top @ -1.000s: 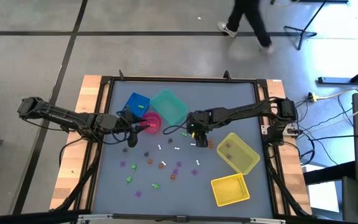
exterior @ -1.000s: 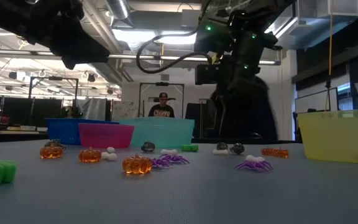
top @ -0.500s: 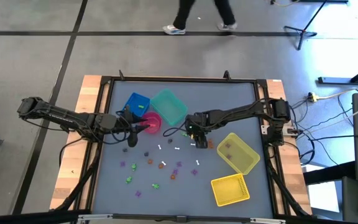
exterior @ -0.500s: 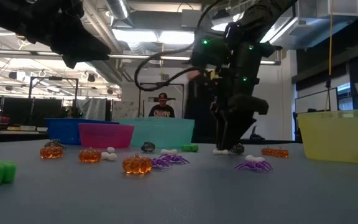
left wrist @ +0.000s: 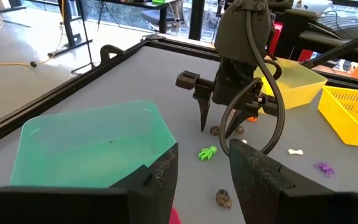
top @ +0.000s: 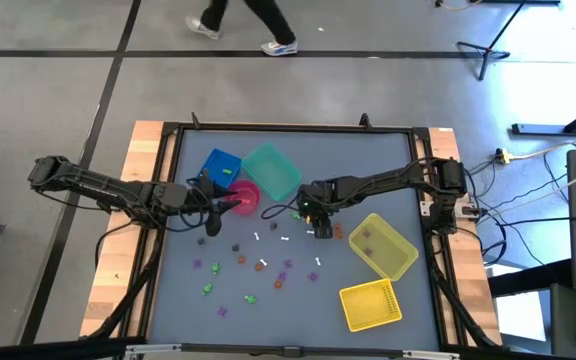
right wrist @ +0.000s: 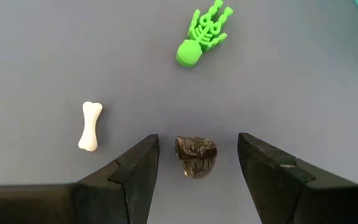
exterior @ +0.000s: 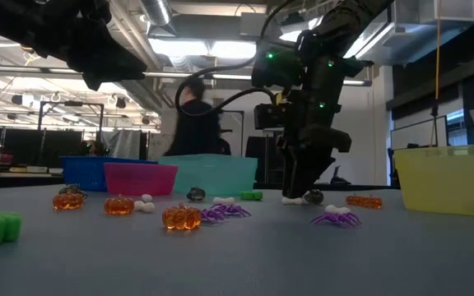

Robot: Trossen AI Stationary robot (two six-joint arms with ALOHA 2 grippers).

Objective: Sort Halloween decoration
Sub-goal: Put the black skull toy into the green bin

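The right gripper (right wrist: 196, 163) is down at the tabletop (top: 388, 170) near its middle, jaws spread open around a dark grey trinket (right wrist: 196, 155) that lies between the fingertips, ungripped. Just beside it lie a white bone (right wrist: 89, 126) and a green skeleton (right wrist: 204, 34). The left gripper (top: 230, 205) hangs over the pink bin (top: 249, 193), jaws parted and holding nothing. More Halloween decoration (top: 248, 270) is scattered across the near-left tabletop; two yellow bins (top: 383, 246) sit to the right.
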